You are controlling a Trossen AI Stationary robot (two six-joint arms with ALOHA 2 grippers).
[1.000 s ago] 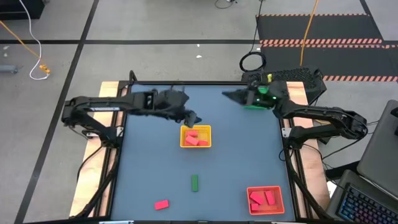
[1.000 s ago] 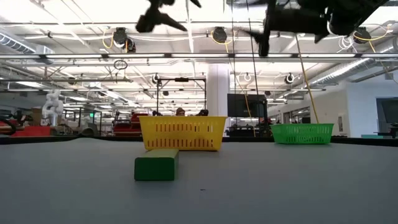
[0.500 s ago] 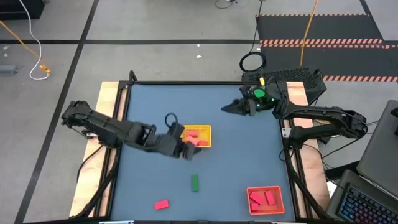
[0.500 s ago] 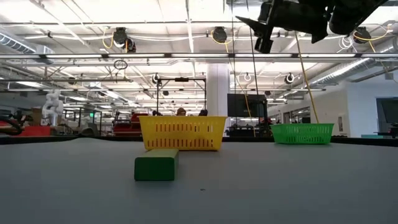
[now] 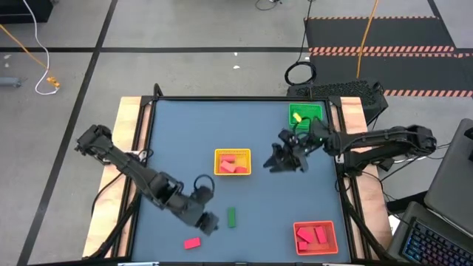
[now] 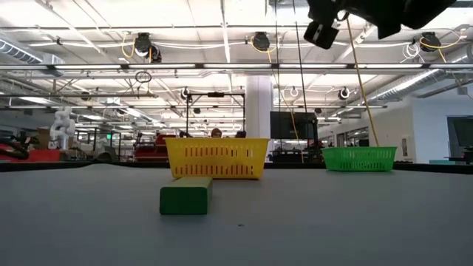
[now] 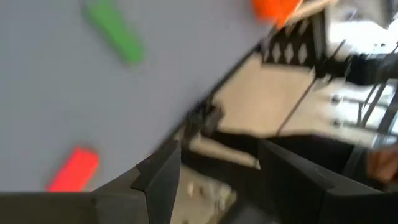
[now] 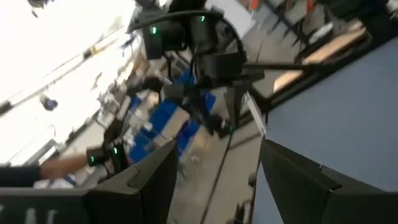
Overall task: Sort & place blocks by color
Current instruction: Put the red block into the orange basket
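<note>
Partly done, judging by how the things lie.

Already sorted: a few red blocks (image 5: pixel 231 164) inside the yellow tray (image 5: pixel 217 164) in the middle of the surface (image 5: pixel 177 148), and some more red or orange-red blocks (image 5: pixel 310 235) inside the orange tray (image 5: pixel 297 238) at the near right corner. Hard to say from above whether these two groups really differ in colour. In the green tray (image 5: pixel 293 111) at the far right, no block to be seen.

Left to do: two pieces lying loose on the bare surface, outside every tray. One green block (image 5: pixel 231 216), flat and alone, between the yellow tray and the near edge. One red block (image 5: pixel 192 242), closer to the near edge, well apart from all trays.

Left tool (image 5: pixel 210 224) well above the surface, just beside the green block and near the red one, fingers apart and nothing between them. Probably about to take one of these two pieces, but not possible to say which one.

Right tool (image 5: pixel 275 165) between the yellow tray and the green tray, up above the surface, fingers wide and empty, with no loose block near it.

Remaining work, then, as a judgement: the green block to the green tray, and the red block to a tray with its own colour.
</note>
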